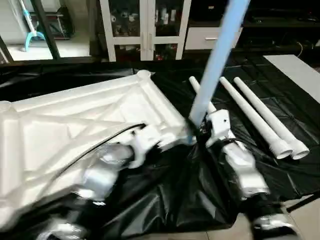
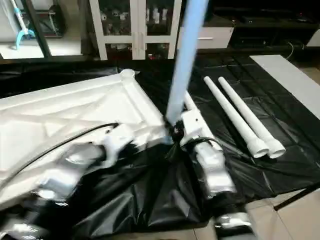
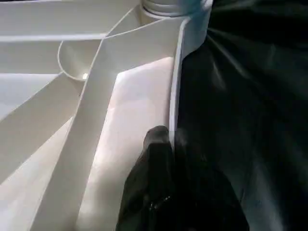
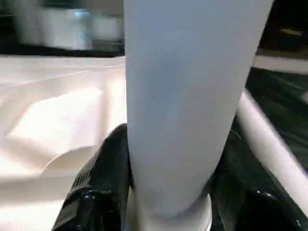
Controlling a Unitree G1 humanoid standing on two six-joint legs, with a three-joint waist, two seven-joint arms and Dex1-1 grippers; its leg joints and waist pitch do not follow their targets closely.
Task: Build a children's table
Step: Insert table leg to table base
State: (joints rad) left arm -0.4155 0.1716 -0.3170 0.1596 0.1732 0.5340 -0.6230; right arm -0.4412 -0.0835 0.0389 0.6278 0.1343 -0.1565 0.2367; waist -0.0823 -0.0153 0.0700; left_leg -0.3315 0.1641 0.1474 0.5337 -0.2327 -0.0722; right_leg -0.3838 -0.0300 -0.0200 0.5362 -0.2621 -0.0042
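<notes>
Table top (image 1: 75,120) upside down across left and centre of frame, ribs up, on black sheet (image 1: 165,200). Held leg (image 1: 215,65) rising upper centre from top's near corner, clamped in right end effector (image 1: 197,131). Three legs (image 1: 260,120) lying right. Left end effector (image 3: 161,163) together, on top's edge.

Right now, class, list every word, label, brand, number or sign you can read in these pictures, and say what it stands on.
None can be read.
Table top: plain white, no print.
Legs: plain white, no label.
Items behind the cabinet glass: too small and blurred to read.
</notes>
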